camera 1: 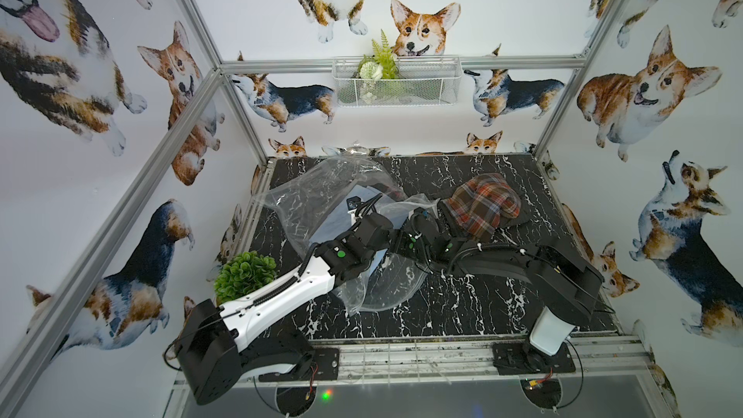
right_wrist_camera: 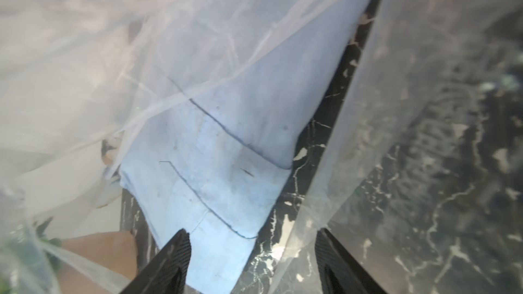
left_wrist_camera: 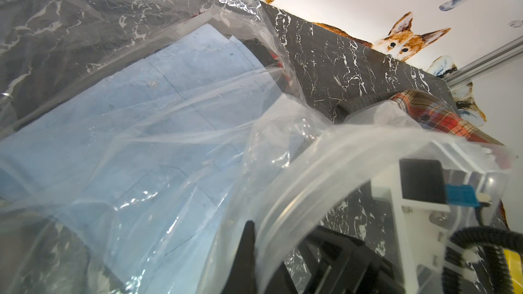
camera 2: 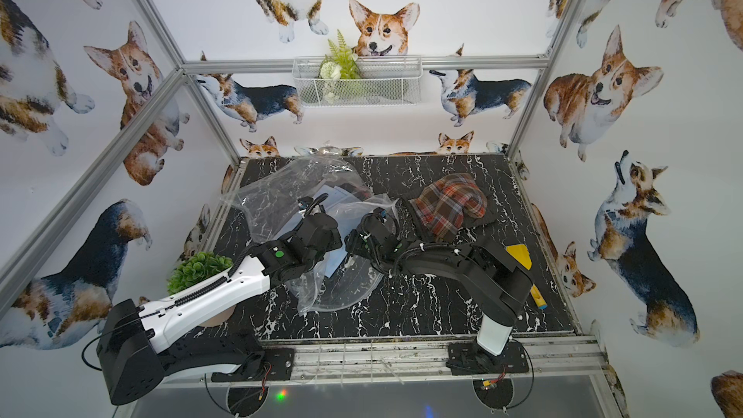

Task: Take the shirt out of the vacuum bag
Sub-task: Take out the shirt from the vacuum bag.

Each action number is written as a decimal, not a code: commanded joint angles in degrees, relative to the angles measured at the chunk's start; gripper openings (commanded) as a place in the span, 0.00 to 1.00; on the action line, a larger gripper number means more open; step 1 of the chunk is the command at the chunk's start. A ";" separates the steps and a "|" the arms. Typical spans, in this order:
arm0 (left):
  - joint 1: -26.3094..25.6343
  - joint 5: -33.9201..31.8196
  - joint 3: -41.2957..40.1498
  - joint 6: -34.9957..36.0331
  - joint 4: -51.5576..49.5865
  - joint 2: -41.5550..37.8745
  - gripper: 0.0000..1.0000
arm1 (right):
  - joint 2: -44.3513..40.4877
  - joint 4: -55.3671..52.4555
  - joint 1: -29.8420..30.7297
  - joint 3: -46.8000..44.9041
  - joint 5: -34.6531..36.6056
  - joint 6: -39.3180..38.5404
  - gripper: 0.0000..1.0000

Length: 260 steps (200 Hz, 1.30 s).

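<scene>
looking at the vacuum bag (camera 1: pixel 305 195) sprawled crinkly over the left and middle of the black marble table (camera 1: pixel 462 307). can make out a light blue shirt (left_wrist_camera: pixel 175 103) lying flat inside it, so calling the job not finished. also spotting a plaid shirt (camera 1: pixel 482 203) heaped on the table to the right, outside the bag but right up against its edge. no idea whether to count that one as the task's shirt. if so, mostly done; if not, barely started.

left gripper (left_wrist_camera: pixel 249 236): clamped tight, and going by the left wrist view, seemingly pinching the bag's zip edge and holding the mouth up in an arch. right gripper (right_wrist_camera: pixel 252 233): jaws spread wide, not closed on anything, poked into the opening with the blue shirt's near hem right at the fingertips (right_wrist_camera: pixel 175 250). hard to tell whether touching the cloth or just hovering over it.

guessing the step in hand to be the reach-in. left to do: close on that hem, drag the blue shirt out past the rim, drop it on bare table. worth watching for film getting nipped along with the cloth, and for the bag sliding along with the pull instead of letting go.
</scene>
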 commanded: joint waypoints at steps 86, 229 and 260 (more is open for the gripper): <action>-0.01 -0.65 -1.04 0.81 1.09 -0.50 0.00 | 6.59 5.21 2.73 3.03 2.69 4.60 0.73; 0.03 -1.09 -1.12 1.25 0.68 -1.07 0.00 | 13.41 12.62 -1.52 5.41 0.99 5.74 0.72; -0.01 -1.01 -1.52 1.42 0.47 -1.24 0.00 | 14.14 12.96 -2.42 7.91 0.10 5.89 0.69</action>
